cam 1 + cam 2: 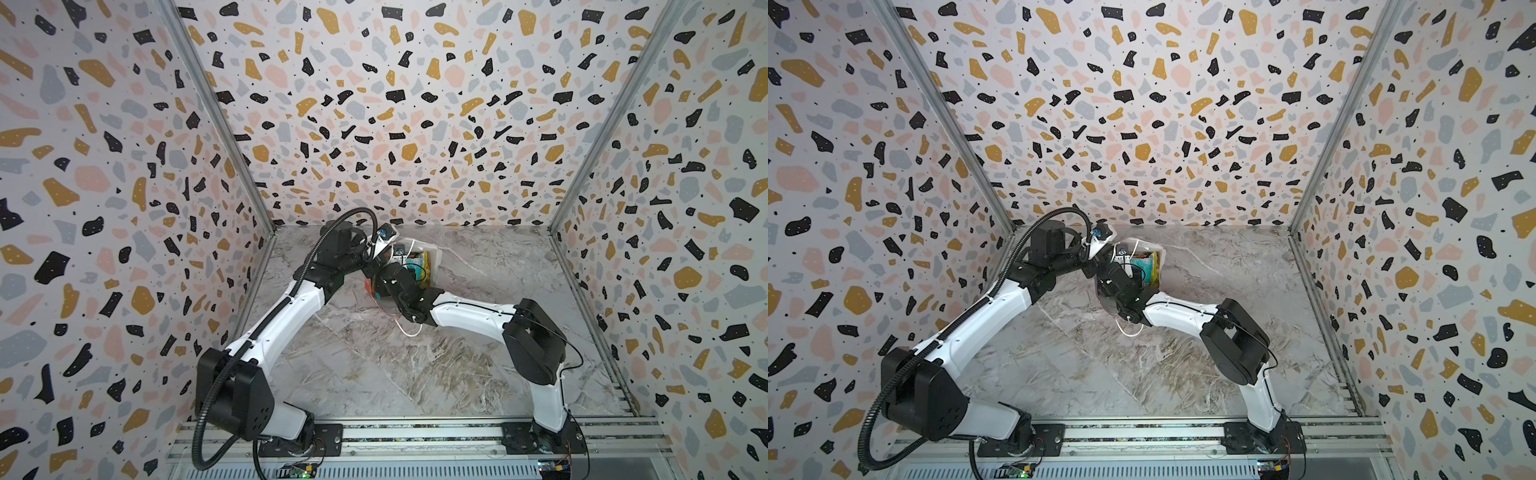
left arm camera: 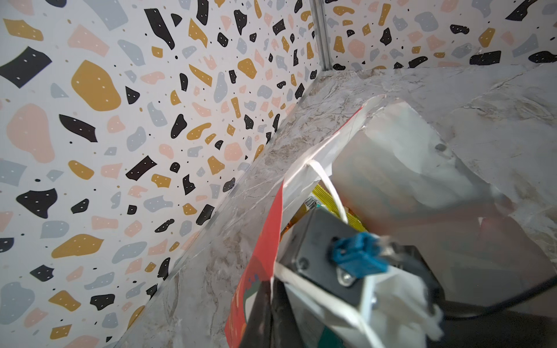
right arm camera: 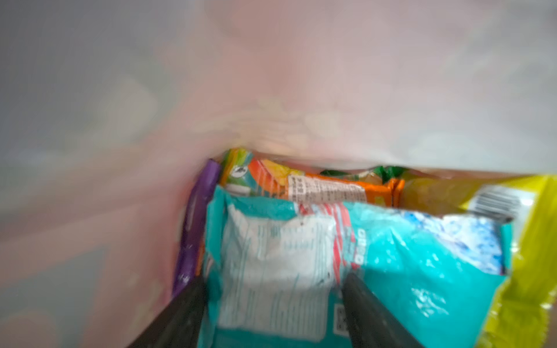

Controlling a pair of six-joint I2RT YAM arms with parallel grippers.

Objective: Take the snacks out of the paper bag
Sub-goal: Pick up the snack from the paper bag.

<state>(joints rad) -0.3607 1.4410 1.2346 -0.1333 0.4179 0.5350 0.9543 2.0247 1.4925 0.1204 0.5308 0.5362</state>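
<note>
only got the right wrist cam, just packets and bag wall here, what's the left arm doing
Observer: The left gripper is shut on the paper bag at its red rim, so it seems to hold the mouth open.
Operator: anything out on the table yet
Observer: None shows there. In both top views the snacks sit inside the bag's mouth.
Operator: anything loose near my arm
Observer: A white cord handle hangs out of the bag onto the marble table, right beside the right arm.
</note>
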